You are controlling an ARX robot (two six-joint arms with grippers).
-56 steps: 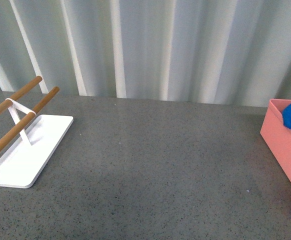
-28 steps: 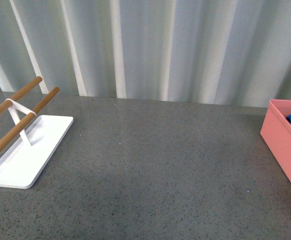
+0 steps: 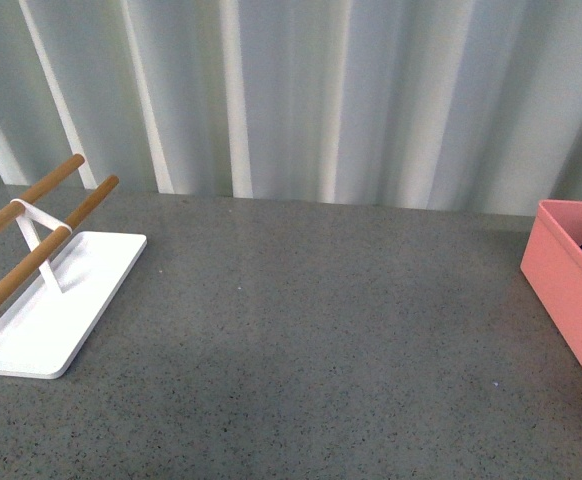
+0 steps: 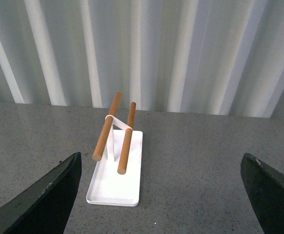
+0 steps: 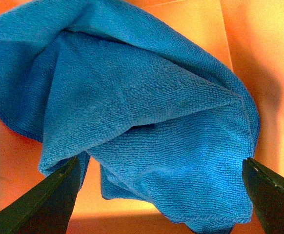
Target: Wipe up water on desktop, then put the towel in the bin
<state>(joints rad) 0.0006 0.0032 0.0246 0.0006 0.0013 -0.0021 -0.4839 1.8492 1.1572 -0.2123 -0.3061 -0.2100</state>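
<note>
Table (image 3: 321, 330) lying bare and dry-looking, wiping apparently done | bin (image 3: 569, 290) sitting at its right edge, receiving the towel (image 5: 147, 122), which is lying crumpled inside | right fingers (image 5: 156, 195) spreading wide above it, gripping nothing | left fingers (image 4: 164, 195) likewise spreading, idle.

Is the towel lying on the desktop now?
No, the towel lies crumpled inside the bin, and the front view shows no cloth on the desktop.
</note>
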